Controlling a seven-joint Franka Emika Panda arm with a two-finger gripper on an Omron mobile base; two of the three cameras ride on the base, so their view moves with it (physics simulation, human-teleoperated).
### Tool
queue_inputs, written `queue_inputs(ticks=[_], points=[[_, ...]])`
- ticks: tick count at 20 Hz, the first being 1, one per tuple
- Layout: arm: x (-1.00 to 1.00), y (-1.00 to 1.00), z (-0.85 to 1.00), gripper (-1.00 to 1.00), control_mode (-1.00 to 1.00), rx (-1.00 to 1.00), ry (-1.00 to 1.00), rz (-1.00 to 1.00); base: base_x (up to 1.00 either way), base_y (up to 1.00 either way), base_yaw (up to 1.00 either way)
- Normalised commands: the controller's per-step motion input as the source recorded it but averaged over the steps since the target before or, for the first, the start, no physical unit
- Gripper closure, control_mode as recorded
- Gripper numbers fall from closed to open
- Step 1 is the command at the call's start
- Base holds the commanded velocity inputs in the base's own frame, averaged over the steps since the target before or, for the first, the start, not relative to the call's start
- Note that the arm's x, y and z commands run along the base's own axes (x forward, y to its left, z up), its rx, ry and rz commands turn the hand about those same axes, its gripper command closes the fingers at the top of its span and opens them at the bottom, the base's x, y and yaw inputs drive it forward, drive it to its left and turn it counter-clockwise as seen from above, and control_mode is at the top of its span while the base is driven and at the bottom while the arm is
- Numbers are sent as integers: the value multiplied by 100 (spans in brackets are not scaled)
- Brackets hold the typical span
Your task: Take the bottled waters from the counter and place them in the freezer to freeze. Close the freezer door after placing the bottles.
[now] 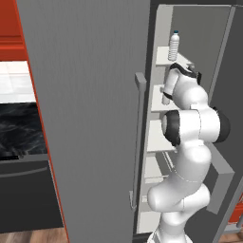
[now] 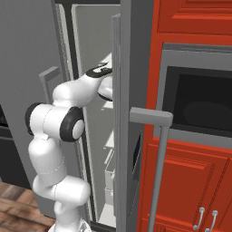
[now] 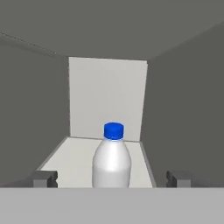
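One bottled water (image 3: 112, 159), clear with a blue cap, stands upright on a white shelf (image 3: 74, 162) inside the freezer (image 1: 194, 28). Another shows on an upper shelf as a small bottle (image 1: 174, 46). My gripper (image 3: 111, 178) is open, its fingertips (image 3: 43, 178) wide apart on either side of the bottle and not touching it. The arm reaches into the freezer past the open freezer door (image 1: 90, 118) with its long bar handle (image 1: 140, 142). The black marble counter (image 1: 19, 128) lies to the left, behind the other door.
Several white shelves (image 1: 156, 135) sit below the bottle's shelf. The open grey door (image 2: 129, 113) with its bar handle (image 2: 158, 172) stands close on the right. Beyond it are a black built-in oven (image 2: 199, 104) and red cabinets (image 2: 181, 181).
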Motion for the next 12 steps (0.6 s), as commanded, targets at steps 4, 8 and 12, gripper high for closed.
queue_inputs(ticks=[4,8,12], points=[[-16,0,16,-100,-100,-2,-8,0,0,0,0],[0,0,0,-100,-100,0,0,0,0,0,0],[-23,0,0,-100,-100,0,-1,0,0,0,0]])
